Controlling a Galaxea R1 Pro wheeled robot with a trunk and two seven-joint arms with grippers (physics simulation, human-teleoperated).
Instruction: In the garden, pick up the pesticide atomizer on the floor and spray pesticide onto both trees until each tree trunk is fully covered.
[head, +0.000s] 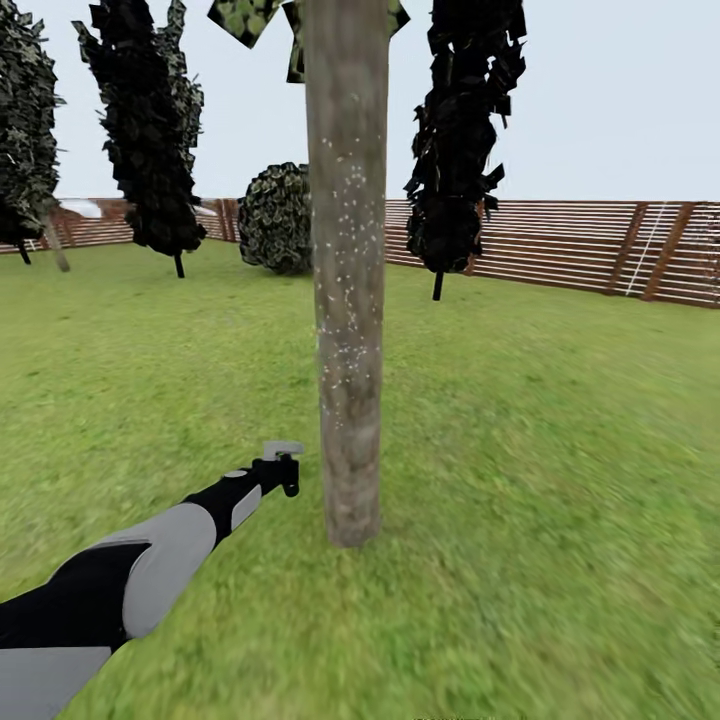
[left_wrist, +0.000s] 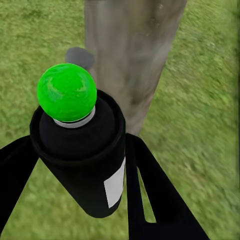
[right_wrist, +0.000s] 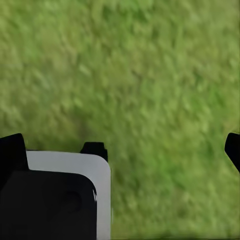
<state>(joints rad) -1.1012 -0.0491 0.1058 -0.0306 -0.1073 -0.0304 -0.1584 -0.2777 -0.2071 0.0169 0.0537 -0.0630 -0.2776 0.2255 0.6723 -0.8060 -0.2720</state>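
Observation:
The pesticide atomizer (left_wrist: 82, 160) is a black bottle with a white label and a bright green round top. It stands between the dark fingers of my left gripper (left_wrist: 80, 175), which is shut on it. In the head view my left gripper (head: 281, 466) reaches out low, just left of a thick grey-brown tree trunk (head: 346, 300). White specks dot the middle of that trunk. The left wrist view has the same tree trunk (left_wrist: 132, 55) close ahead of the bottle. My right gripper (right_wrist: 122, 147) is open over bare grass floor (right_wrist: 160, 90).
Green lawn (head: 560, 420) spreads all around the trunk. A brown slatted fence (head: 580, 245) bounds the back. Dark cone-shaped trees (head: 150, 130) and a round bush (head: 275, 215) stand before it. A thin pale trunk (head: 55, 245) leans at far left.

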